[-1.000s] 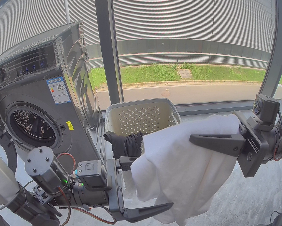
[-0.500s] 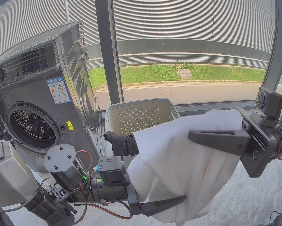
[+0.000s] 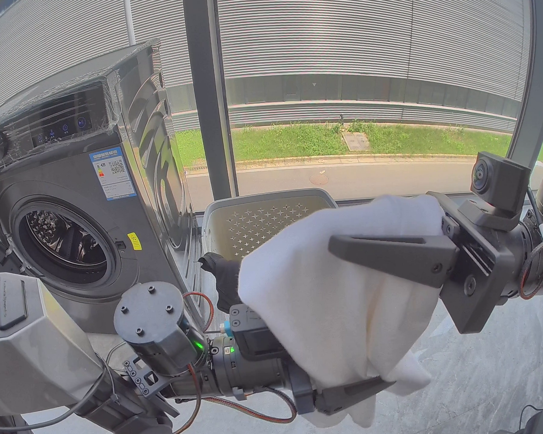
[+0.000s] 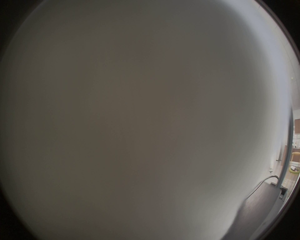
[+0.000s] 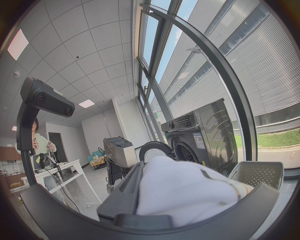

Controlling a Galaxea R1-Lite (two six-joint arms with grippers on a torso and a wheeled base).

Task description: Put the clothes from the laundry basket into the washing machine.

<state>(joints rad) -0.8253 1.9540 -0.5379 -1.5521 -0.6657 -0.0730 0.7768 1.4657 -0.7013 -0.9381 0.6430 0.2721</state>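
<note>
Mid-transfer: right pincer clamped on the white garment, which drapes over the left pincer (its grip can't be told), laundry basket behind both; next, likely carry it left of the left pincer into the open washing machine.

The right gripper carries the cloth toward 9 o'clock and slightly up, so the cloth now hides more of the basket and the black garment. The left gripper slides toward 3 o'clock, its spread fingers pushing into the cloth's lower folds.
</note>
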